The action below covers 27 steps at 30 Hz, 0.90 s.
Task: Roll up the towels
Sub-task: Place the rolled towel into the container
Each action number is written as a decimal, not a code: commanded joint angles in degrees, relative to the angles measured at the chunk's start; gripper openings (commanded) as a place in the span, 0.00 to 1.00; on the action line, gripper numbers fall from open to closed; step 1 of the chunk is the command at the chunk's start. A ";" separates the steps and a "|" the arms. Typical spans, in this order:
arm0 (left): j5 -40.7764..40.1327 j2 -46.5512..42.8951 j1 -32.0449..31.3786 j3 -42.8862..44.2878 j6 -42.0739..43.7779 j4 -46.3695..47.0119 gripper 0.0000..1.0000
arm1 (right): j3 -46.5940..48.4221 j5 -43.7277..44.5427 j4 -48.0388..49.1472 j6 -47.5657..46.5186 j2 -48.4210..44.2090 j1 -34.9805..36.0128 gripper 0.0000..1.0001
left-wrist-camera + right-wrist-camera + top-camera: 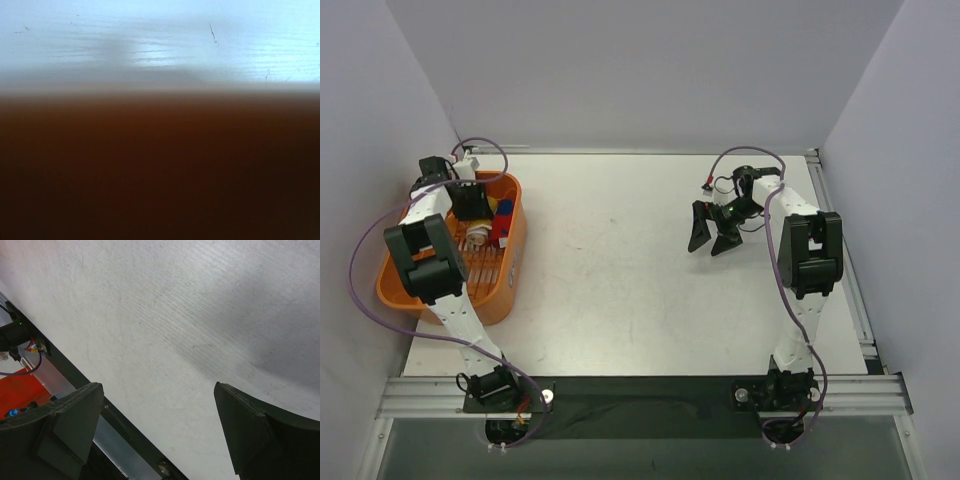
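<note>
The left hand (475,214), grip untellable, is sitting in the tub (516,252) among the towels (502,222); the right hand (710,243) is hovering wide open.

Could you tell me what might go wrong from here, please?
The left gripper is in the orange tub by the bunched towels: it may nudge them or catch the tub wall and drag it. Its wrist view is only blur, so a grip or release is hard to confirm.
</note>
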 commanded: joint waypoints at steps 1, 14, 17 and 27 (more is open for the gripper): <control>0.16 -1.09 0.19 -2.11 2.09 -1.50 0.35 | 0.67 -0.42 -3.16 -0.74 -0.79 0.07 1.00; -2.65 -3.90 -1.75 -5.54 -1.07 0.00 0.57 | 0.40 -0.25 -3.25 -0.83 -1.40 0.07 1.00; -3.01 -4.86 -1.75 -5.18 -1.34 -0.44 0.63 | 0.76 -0.34 -3.25 -0.74 -1.32 0.07 1.00; -3.53 -8.64 -1.75 -2.20 -1.96 -2.81 0.76 | 1.55 -1.48 -3.25 -0.56 -1.67 0.16 1.00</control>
